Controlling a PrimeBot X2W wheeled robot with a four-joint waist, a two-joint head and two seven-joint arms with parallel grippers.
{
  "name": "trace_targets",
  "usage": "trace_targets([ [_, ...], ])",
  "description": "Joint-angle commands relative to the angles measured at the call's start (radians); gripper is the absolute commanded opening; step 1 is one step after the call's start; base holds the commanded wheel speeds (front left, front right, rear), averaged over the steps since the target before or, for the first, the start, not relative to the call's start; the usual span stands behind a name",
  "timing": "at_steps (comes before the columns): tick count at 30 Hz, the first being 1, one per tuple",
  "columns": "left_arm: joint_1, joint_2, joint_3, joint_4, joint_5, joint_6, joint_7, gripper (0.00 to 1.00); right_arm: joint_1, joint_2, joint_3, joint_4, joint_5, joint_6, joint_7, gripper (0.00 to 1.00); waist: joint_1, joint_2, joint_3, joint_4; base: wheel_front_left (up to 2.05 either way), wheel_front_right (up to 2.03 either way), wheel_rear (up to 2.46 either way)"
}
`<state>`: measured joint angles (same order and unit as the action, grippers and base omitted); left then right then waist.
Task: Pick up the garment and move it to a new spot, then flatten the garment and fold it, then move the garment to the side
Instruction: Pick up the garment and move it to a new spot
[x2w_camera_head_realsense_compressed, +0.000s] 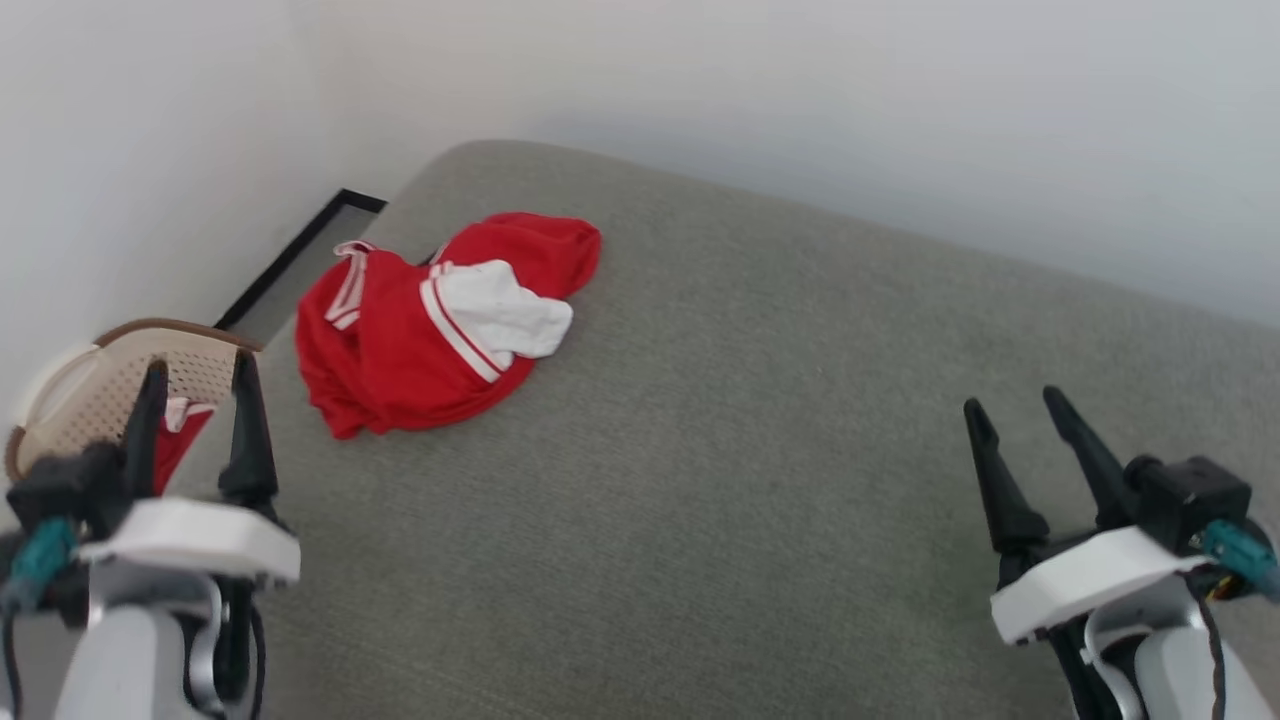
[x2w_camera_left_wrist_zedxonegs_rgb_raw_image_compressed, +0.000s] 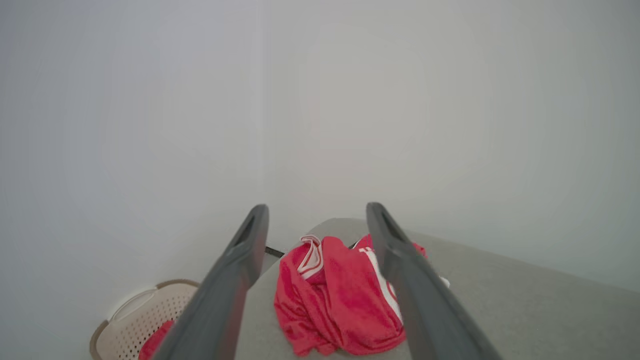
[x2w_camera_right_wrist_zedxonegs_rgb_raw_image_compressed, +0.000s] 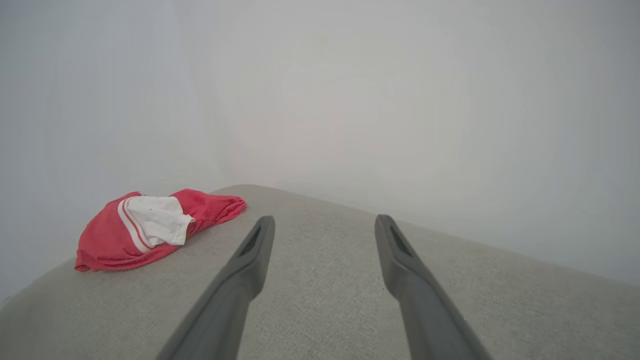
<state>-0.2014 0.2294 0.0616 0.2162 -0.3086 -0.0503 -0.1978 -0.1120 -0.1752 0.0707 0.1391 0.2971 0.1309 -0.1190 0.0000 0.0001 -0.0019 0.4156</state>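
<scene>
Lying crumpled on the grey fabric tabletop, far left, the red soft jersey with white panels is untouched; fingers of left gripper and right gripper are held spread, empty.

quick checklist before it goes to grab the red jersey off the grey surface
1. The left end effector is open and empty: ok.
2. The right end effector is open and empty: ok.
3. The garment lies free, with nothing on it: ok.
4. The garment is flat: not ok, it is a crumpled heap.
5. The grey surface has bare room for a new spot: ok.
6. The left end effector is clear of the basket: cannot tell.
</scene>
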Motion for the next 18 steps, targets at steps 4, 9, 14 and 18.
trace_targets([
  [4, -0.136, 0.030, -0.007, 0.096, -0.015, -0.030, -0.012, 1.00, -0.034, -0.022, 0.000, -0.038, -0.010, 0.000, 0.020, 1.00, 0.0000, -0.0001, 0.090, -0.071, 0.00, 0.00, 0.00],
  [9, -0.243, 0.065, -0.012, 0.188, -0.014, -0.041, -0.019, 1.00, -0.061, -0.041, 0.002, -0.073, -0.016, 0.000, 0.040, 1.00, 0.0000, -0.0001, 0.158, -0.120, 0.00, 0.00, 0.00],
  [14, -0.369, 0.105, -0.018, 0.326, -0.036, -0.059, -0.018, 1.00, -0.091, -0.065, -0.001, -0.119, -0.020, 0.000, 0.059, 1.00, 0.0000, -0.0001, 0.239, -0.176, 0.00, 0.00, 0.00],
  [18, -0.463, 0.130, -0.025, 0.456, -0.059, -0.068, 0.002, 1.00, -0.110, -0.082, -0.006, -0.153, -0.023, 0.000, 0.075, 1.00, 0.0000, -0.0001, 0.307, -0.215, 0.00, 0.00, 0.00],
])
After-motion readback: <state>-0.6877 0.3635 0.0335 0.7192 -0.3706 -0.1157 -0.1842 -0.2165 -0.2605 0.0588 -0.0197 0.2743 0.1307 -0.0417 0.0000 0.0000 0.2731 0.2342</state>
